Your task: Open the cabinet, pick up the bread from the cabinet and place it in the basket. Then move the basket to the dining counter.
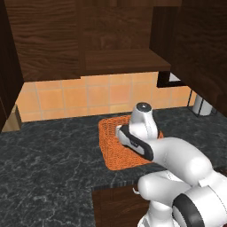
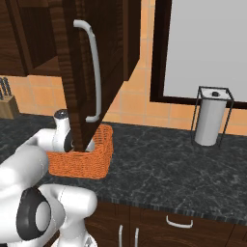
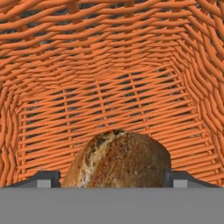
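Note:
The orange woven basket (image 1: 113, 153) (image 2: 99, 159) stands on the black marbled counter under the cabinet (image 1: 124, 60). The cabinet door (image 2: 106, 58), with a long silver handle (image 2: 94, 72), hangs open. My arm's wrist (image 1: 142, 117) reaches down into the basket. In the hand view, basket weave (image 3: 109, 65) surrounds my gripper (image 3: 111, 180). The brown crusty bread (image 3: 120, 162) sits between the two fingertips and fills the gap from one to the other, low against the basket floor. The dining counter is out of view.
A paper towel roll in a wire holder (image 2: 211, 120) stands on the counter (image 2: 169, 164) to the right. A knife block (image 2: 7, 103) is at the far left. The open door's lower corner hangs just above the basket's near side.

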Available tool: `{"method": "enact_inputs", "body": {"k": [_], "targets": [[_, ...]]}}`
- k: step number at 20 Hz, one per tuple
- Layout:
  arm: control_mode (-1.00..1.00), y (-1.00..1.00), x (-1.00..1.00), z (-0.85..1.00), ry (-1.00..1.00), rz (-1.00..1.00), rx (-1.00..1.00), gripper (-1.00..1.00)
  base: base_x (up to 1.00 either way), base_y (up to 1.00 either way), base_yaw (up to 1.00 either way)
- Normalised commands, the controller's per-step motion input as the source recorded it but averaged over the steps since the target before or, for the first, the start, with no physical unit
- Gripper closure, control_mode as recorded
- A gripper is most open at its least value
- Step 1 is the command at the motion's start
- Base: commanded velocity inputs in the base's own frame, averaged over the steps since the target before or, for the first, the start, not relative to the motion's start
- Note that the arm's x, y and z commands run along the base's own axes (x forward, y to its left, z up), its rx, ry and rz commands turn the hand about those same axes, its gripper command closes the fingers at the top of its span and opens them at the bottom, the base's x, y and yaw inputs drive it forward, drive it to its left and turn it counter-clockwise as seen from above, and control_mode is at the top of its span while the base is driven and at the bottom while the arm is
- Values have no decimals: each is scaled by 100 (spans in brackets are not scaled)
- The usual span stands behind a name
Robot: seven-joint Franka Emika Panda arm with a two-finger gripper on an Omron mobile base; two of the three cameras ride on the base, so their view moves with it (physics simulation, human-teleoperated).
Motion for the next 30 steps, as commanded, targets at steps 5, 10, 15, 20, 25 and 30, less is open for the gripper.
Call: {"method": "enact_inputs", "body": {"k": [5,10,15,20,25,30], "targets": [[-100,6,-30,29,8,6,0,-100,0,0,0],[-100,44,-43,56,7,10,-4,-100,0,0,0],[-100,85,-22,39,11,16,-12,-100,0,0,0],[-100,55,-6,-1,14,23,-15,-100,0,0,0],[-100,5,0,-29,13,22,-15,-100,0,0,0],[-100,0,8,-62,9,13,-13,-100,0,0,0]]}}
